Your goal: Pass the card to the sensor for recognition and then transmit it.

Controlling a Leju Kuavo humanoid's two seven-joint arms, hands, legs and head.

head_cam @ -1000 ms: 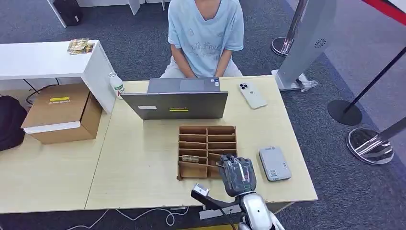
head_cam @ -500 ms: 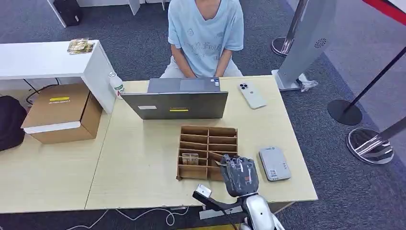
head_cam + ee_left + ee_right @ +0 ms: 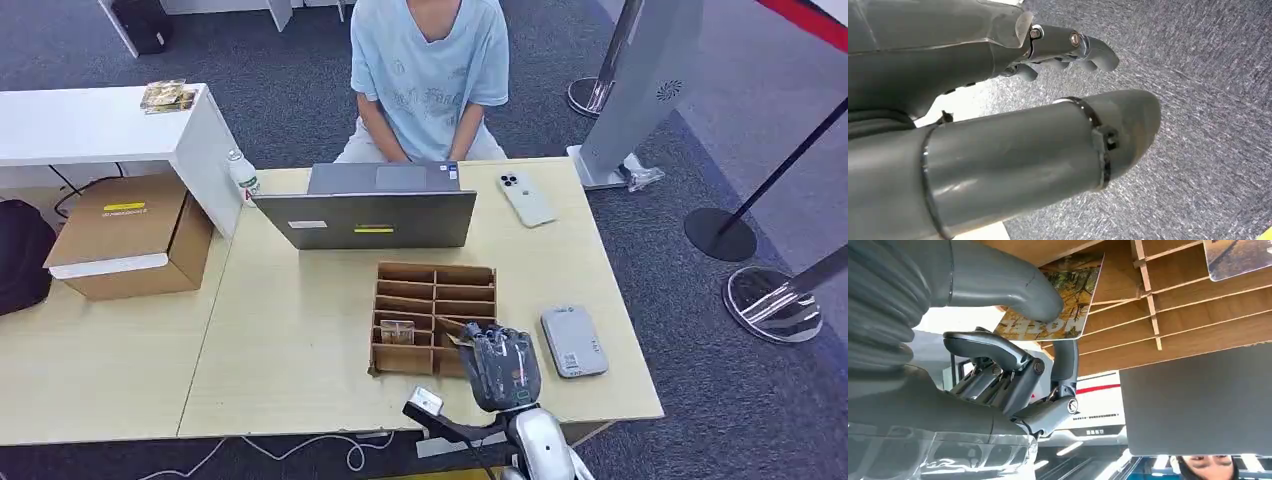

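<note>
My right hand [image 3: 500, 366] hovers over the near right corner of the wooden slotted organizer [image 3: 433, 275]. In the right wrist view its thumb [image 3: 1013, 285] presses a printed card [image 3: 1068, 310] against a finger, and the card sits tilted at the edge of the organizer [image 3: 1188, 305]. A second card [image 3: 397, 331] lies in a near left slot. The grey sensor [image 3: 573, 341] lies flat on the table just right of my hand. My left hand [image 3: 1048, 100] hangs over grey carpet, holding nothing, thumb and fingers apart.
A grey laptop [image 3: 370, 215] stands open behind the organizer, with a person [image 3: 428, 70] seated beyond it. A white phone [image 3: 526, 198] lies at the far right of the table [image 3: 290, 340]. A cardboard box [image 3: 130, 235] sits on the left.
My right hand has barely moved, with the card pinched in it. The organizer has shifted slightly to the right, and the card in its left slot has tipped up. Nothing else has moved.
</note>
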